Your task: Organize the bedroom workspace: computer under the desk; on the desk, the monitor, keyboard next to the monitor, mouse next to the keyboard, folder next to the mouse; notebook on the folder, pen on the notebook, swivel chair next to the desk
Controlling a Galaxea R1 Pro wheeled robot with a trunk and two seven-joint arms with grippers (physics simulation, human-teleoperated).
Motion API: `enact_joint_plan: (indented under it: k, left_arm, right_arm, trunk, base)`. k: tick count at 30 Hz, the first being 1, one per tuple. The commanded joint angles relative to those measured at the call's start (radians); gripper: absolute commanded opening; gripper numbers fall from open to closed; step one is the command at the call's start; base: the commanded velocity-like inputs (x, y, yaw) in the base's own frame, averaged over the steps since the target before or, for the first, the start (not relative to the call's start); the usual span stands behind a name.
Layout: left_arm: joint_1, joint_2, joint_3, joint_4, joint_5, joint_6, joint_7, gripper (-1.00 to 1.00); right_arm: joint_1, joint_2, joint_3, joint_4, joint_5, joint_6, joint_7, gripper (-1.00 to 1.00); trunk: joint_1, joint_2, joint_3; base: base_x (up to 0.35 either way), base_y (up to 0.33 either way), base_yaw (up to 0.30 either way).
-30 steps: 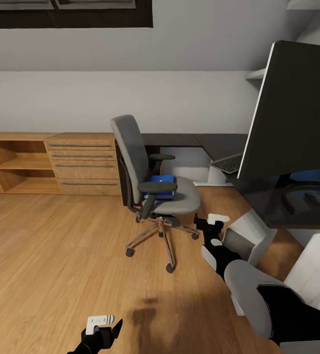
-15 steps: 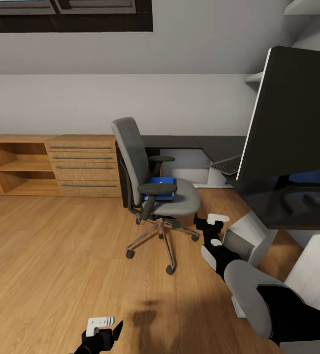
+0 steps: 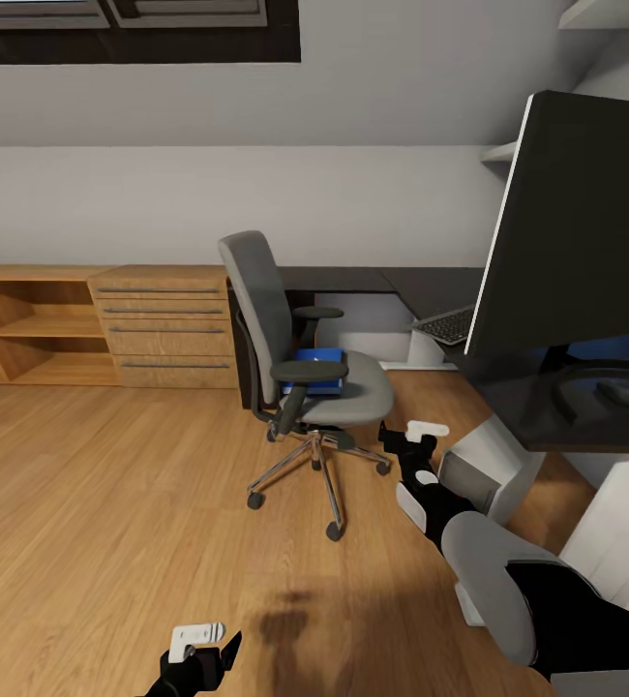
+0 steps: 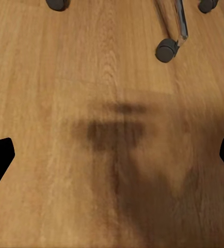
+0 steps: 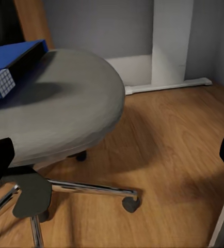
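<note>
Fetching the folder from the swivel chair looks the step in hand; right gripper nearby, fingers wide, empty; it must next reach over the seat.

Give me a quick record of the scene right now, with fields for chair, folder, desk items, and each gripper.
swivel chair: on the wood floor, left of the desk
folder: blue, lying on the chair seat
monitor: upright on the desk
keyboard: on the desk beside the monitor
mouse: on the desk
left gripper: jaws open, empty, over the floor
right gripper: jaws open, empty, near the chair seat
</note>
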Motion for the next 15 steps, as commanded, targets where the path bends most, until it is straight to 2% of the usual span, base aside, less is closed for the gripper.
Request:
enact_joint_plan:
  k: [1,7,15]
  left_arm:
    - [0.0,-0.001,0.005,-0.001,0.008,0.006,-0.008,1.0]
    - [0.0,-0.001,0.006,-0.001,0.008,0.006,-0.008,1.0]
    - [-0.001,0.0,0.006,-0.001,0.008,0.006,-0.008,1.0]
  right_arm:
    - [-0.001,0.0,-0.009,0.001,-0.003,-0.003,0.008,1.0]
    - [-0.001,-0.001,-0.028,0.0,-0.069,-0.001,0.048,1.0]
    - [-0.001,-0.002,-0.035,0.0,-0.164,0.0,0.094,1.0]
  trunk:
    - [0.0,0.0,-0.001]
    - [0.0,0.0,-0.001]
    - [0.0,0.0,-0.001]
  base:
    - [0.0,0.0,0.0]
    - [0.0,0.0,0.0]
    - [0.0,0.0,0.0]
